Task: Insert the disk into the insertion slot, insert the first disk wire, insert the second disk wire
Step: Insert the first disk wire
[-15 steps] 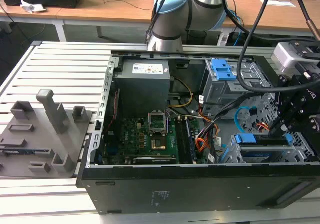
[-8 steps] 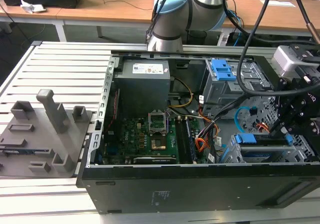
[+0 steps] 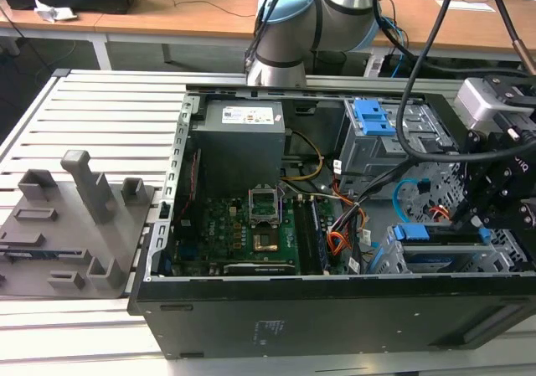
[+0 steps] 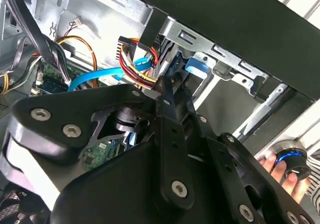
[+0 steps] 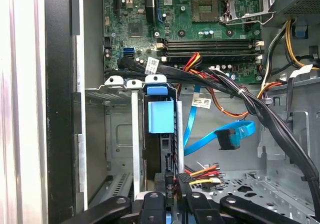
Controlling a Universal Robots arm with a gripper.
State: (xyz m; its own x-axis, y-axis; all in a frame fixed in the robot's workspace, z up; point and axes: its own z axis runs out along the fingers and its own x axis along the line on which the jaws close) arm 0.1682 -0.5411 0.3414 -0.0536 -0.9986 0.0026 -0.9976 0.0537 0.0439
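First wrist view: the hard drive (image 5: 161,115) stands edge-on inside the grey drive cage (image 5: 117,129), with its bright blue frame and tab facing out. At its near end the gripper (image 5: 172,201) has its 2 jaws drawn close around the black plug of the orange, red and black wire bundle (image 5: 202,173). Just beside it, the glossy light blue cable (image 5: 227,134) loops free, its plug unattached. The cage sits in a front corner of the computer case (image 3: 335,317), at the exterior view's right.

Parts, counted
Beside the motherboard (image 3: 243,234): one disk (image 5: 161,116), one light blue cable (image 5: 240,130), one orange-red wire bundle (image 5: 205,171), two grey cages (image 3: 368,154).
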